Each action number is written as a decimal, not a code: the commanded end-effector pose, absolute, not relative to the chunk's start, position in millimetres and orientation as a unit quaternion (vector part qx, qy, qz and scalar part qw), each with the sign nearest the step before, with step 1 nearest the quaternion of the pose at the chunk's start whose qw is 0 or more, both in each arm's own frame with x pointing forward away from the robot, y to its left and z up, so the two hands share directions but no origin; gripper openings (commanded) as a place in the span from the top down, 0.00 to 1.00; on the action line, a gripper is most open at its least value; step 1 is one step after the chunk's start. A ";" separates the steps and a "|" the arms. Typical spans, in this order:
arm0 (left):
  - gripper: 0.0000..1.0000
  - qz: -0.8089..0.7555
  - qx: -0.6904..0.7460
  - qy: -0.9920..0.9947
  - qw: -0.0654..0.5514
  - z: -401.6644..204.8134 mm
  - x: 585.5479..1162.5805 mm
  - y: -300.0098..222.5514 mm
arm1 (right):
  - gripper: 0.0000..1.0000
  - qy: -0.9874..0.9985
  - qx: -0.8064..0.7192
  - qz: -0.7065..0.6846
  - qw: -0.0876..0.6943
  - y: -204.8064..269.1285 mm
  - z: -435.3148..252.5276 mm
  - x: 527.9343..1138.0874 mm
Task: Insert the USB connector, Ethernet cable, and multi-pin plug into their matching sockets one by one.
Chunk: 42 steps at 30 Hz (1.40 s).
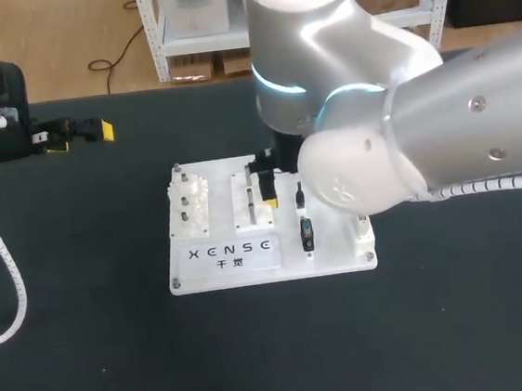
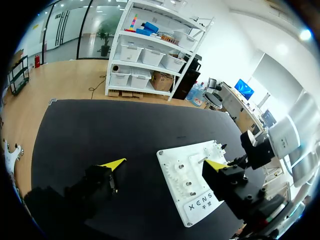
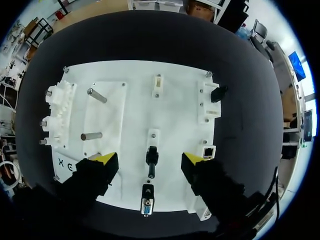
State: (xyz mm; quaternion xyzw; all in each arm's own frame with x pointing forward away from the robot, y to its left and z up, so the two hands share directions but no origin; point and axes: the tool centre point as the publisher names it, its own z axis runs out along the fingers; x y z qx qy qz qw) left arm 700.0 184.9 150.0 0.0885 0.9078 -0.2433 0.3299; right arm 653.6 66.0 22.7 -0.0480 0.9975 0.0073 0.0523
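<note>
A black table (image 1: 92, 363) seen from above carries a white board (image 1: 333, 261) at its middle. The right arm (image 1: 441, 130), large and silver, comes in from the right and hangs over the far right part of the board. Its gripper (image 3: 148, 158) points down at the board with its fingers (image 3: 102, 159) spread wide, one on each side of a slim black plug (image 3: 151, 156) that sits on the board. Neither yellow tip touches the plug, and the gripper holds nothing. Just nearer than that plug, in line with it, is the multi-pin plug (image 3: 146, 206) with a blue and silver face, close to the board's near edge. Just to the right of the right-hand finger is a small square network socket (image 3: 208, 150), set in the board's right side. Farther back on that side a second black plug (image 3: 216, 94) rests in a white holder. The left side of the board has a white toothed block (image 3: 57, 107) with metal pegs (image 3: 97, 95) just beside it, toward the middle. The left gripper (image 1: 80, 138) hovers over bare table at the far left, well apart from the board. Its fingers (image 2: 114, 163) are also wide apart with nothing between them. From its own camera the board lies ahead, close to one finger.
</note>
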 end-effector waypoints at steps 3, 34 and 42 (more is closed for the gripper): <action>0.00 -0.243 0.088 0.908 0.330 150.0 700.0 185.0 | 0.42 0.998 -0.032 0.008 0.051 62.8 22.5 649.6; 0.00 -0.243 0.088 0.908 0.330 150.0 700.0 185.0 | 0.52 1.000 0.003 0.002 0.030 58.2 17.1 660.8; 0.00 -0.243 0.088 0.908 0.330 150.0 700.0 185.0 | 0.58 1.000 0.003 0.005 0.026 58.4 17.6 661.9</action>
